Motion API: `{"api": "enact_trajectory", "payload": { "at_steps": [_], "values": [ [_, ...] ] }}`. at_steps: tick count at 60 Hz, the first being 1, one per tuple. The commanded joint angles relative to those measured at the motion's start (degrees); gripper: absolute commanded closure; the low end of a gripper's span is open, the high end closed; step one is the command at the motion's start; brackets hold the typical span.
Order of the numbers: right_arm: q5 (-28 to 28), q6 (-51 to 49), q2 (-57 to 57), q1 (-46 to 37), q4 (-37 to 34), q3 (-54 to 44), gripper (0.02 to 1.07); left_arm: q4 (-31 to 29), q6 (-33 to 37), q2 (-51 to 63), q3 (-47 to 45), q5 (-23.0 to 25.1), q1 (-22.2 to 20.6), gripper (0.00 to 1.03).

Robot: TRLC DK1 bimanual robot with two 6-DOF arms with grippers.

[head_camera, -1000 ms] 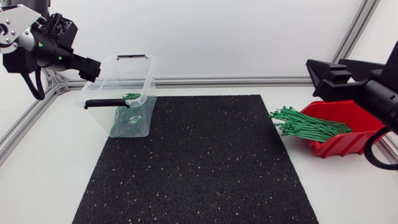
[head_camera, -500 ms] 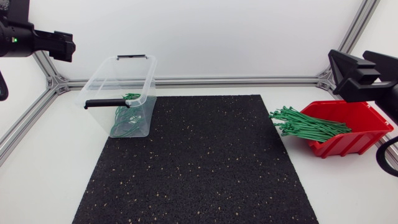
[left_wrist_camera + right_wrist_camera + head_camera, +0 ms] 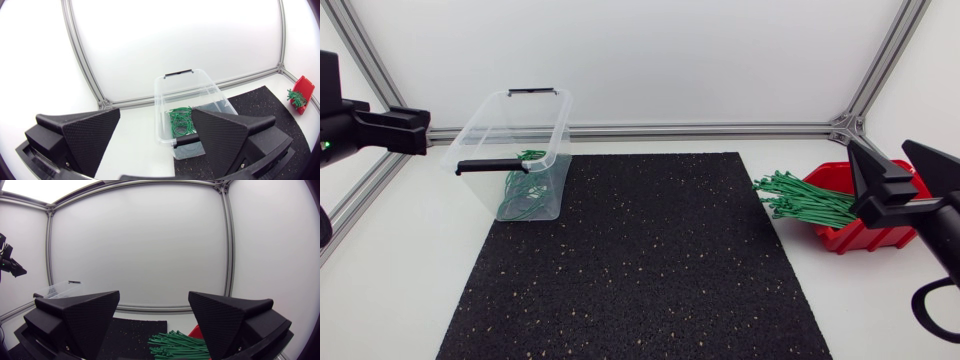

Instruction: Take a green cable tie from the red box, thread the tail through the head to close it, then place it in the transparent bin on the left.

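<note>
The left claw [image 3: 156, 116] gapes wide and empty. Ahead of it stands the clear bin [image 3: 200, 87] with looped green ties [image 3: 181, 121] inside. The right claw [image 3: 154, 297] is equally wide and empty. Just ahead of it lies the bundle of cable ties [image 3: 177, 344], spilling from the red box [image 3: 865, 235] on the counter [image 3: 390, 270].

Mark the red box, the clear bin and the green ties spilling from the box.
red box [image 3: 842, 238]: head view, front wall.
clear bin [image 3: 468, 130]: head view, side rim.
green ties [image 3: 810, 203]: head view, middle of the bundle.
</note>
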Motion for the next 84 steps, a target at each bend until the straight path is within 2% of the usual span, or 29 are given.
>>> {"api": "enact_trajectory", "payload": {
  "at_steps": [1, 31, 84],
  "values": [
    [0.5, -1.2, -2.6, -0.7, -1.2, -3.3, 0.07, 1.7, -0.6, -3.7, -4.2, 0.3, 0.9, 0.04],
    [2.1, -2.2, -18.4, -3.0, -7.0, -18.2, 0.07, 12.3, -1.3, -21.6, -24.3, 0.3, 3.8, 0.04],
    [2.1, -2.2, -18.5, -3.0, -7.0, -18.3, 0.07, 13.5, -10.7, -49.4, -49.5, 7.2, 2.2, 0.06]
  ]
}}
